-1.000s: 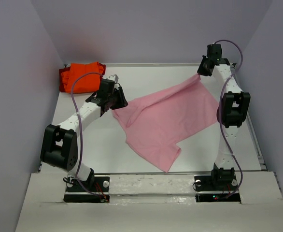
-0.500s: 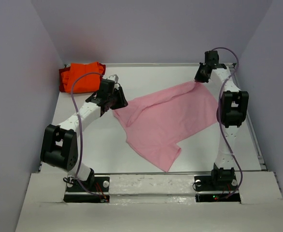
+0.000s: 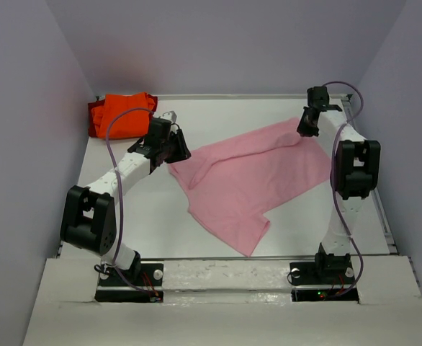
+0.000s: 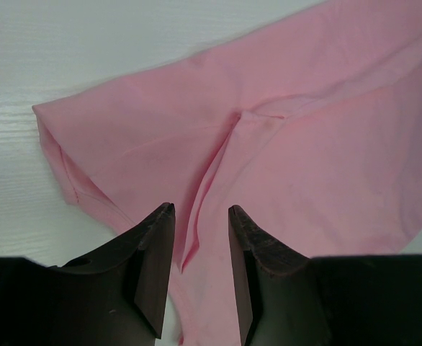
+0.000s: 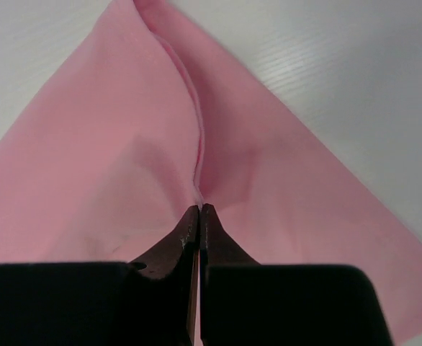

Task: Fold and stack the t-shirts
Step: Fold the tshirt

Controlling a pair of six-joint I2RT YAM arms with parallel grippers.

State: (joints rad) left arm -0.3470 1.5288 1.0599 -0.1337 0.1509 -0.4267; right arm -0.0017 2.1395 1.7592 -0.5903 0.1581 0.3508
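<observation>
A light pink t-shirt (image 3: 250,180) lies spread across the middle of the white table, creased along its far edge. My right gripper (image 3: 304,127) is shut on the pink shirt's far right corner, pinching a fold (image 5: 196,166) between its fingertips. My left gripper (image 3: 180,151) is open over the shirt's left end, its jaws above the cloth, with nothing between them. An orange t-shirt (image 3: 121,114) lies bunched at the far left corner.
Grey walls enclose the table on the left, back and right. The table's right edge (image 3: 379,202) runs beside the right arm. Bare white table (image 3: 146,216) lies in front of the left arm.
My right gripper has moved down and toward the front of the table with the pink shirt's corner, laying that corner lower and flatter. My left arm has not moved.
</observation>
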